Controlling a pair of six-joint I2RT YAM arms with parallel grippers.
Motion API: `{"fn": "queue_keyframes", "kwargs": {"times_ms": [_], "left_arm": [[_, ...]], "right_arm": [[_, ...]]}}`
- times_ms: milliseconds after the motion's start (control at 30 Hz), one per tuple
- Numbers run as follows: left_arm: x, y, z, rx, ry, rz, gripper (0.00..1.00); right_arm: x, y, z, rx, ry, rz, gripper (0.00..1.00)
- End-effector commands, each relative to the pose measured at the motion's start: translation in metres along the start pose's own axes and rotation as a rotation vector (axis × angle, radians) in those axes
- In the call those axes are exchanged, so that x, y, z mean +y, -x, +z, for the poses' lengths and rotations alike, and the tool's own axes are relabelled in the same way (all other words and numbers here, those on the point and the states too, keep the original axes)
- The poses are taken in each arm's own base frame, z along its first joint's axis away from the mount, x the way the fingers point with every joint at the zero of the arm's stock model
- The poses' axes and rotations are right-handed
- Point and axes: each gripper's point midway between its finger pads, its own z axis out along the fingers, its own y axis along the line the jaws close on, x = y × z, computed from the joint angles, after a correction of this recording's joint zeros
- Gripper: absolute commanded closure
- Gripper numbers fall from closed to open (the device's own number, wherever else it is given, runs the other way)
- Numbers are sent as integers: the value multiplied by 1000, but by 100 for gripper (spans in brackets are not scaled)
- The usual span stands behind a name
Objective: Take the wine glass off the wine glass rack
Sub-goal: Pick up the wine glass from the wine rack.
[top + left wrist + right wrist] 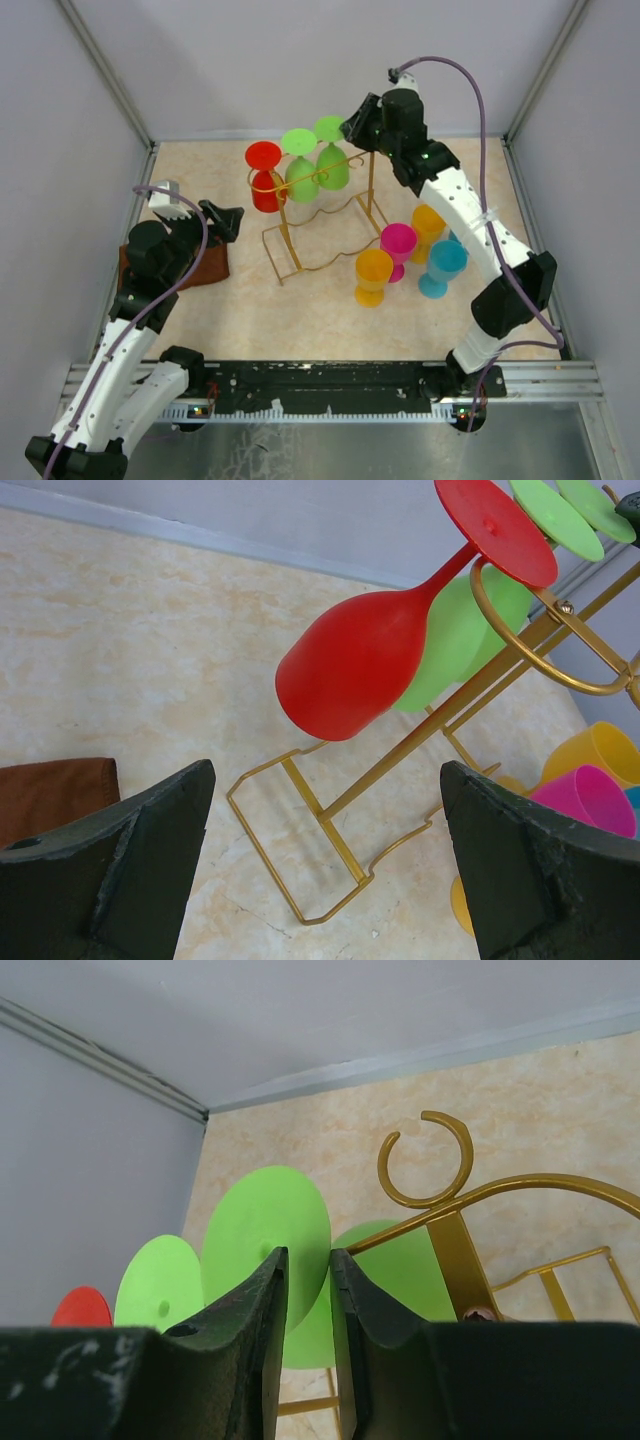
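Observation:
The gold wine glass rack (322, 214) stands at mid-table, and three upside-down glasses hang from its rails: a red one (266, 190) and two green ones (302, 180) (333, 168). My right gripper (353, 128) is up at the rack's far end, beside the foot of the rearmost green wine glass (330, 128). In the right wrist view its jaws (308, 1253) stand narrowly apart. That green foot (250, 1220) fills the gap between them, and whether they touch it does not show. My left gripper (327, 768) is wide open and holds nothing. It points at the rack base (300, 860) from the left.
Several loose plastic glasses stand right of the rack: yellow (373, 275), pink (398, 245), orange (428, 225) and blue (443, 265). A brown cloth (205, 268) lies under the left arm. White walls enclose the table on three sides.

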Motion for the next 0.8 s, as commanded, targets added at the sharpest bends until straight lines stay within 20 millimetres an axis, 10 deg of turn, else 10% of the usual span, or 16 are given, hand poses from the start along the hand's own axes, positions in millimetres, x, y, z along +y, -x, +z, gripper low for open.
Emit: {"fn": "queue_keyframes", "kwargs": {"times_ms": [0, 767], "left_arm": [[-4, 4, 0, -15, -24, -5, 1], [-5, 6, 1, -15, -24, 2, 1]], "right_arm": [[4, 11, -6, -43, 22, 29, 77], [13, 39, -20, -183, 94, 220, 100]]}}
